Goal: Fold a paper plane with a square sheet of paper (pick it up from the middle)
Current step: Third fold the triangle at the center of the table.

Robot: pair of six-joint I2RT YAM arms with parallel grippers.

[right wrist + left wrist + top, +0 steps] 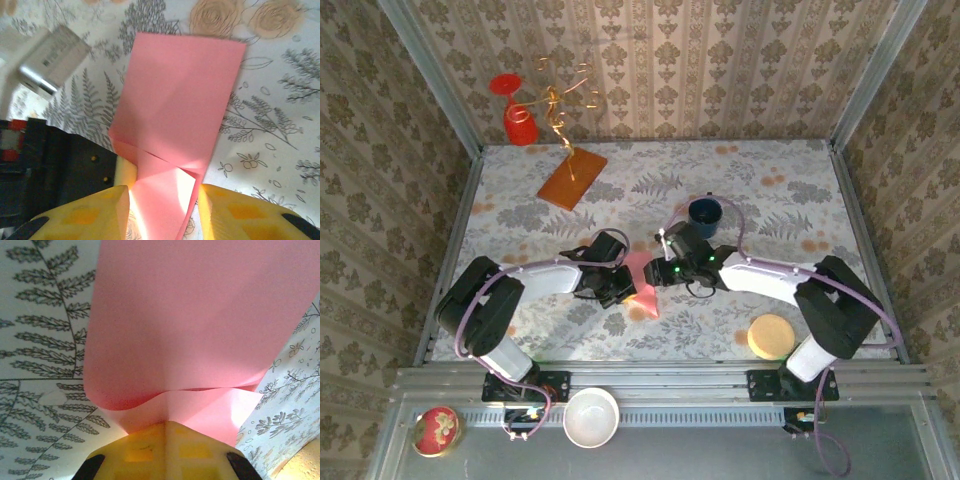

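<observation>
Fingers (135,452) of left gripper (166,426) pinched shut on thin, creased pink-red sheet of paper (200,315), anchoring it; right gripper (162,195) parted astride the folded end, probably about to grip it.

Our table (770,200), under a floral cloth, with a few things spread over it.
At the far left we see an orange-brown board (572,178), and in the corner behind it a red cup (519,123) with gold wire (560,105) curling above. A dark blue cup (705,212) stands past the middle, and a yellow disc (770,335) lies near the front right. The pink paper (642,285) sits mid-table; we cannot tell whether it touches the cloth.
</observation>
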